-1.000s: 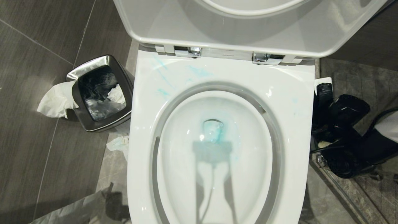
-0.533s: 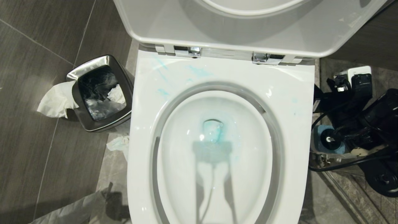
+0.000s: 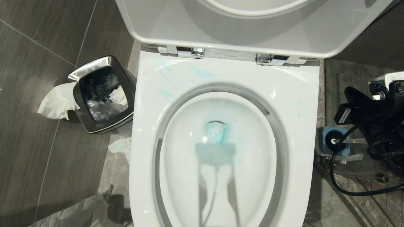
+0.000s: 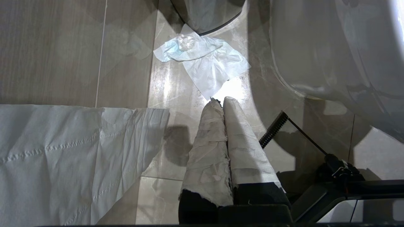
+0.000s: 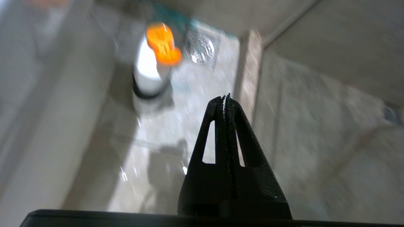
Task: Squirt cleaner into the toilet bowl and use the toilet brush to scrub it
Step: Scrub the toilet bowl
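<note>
Our right hand is clenched on nothing beside the toilet bowl; we risk snagging its cable on the brush holder.

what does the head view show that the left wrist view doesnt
Only the head view: the inside of the bowl with blue cleaner in its water and smeared on the rim, the raised lid, the steel bin, the blue brush holder and the right arm to the right of the toilet.

Only the left wrist view: the left claw, shut, its fingers wrapped in white, pointing at the floor, and a large paper sheet.

Both: the crumpled tissue on the floor tiles beside the toilet.
</note>
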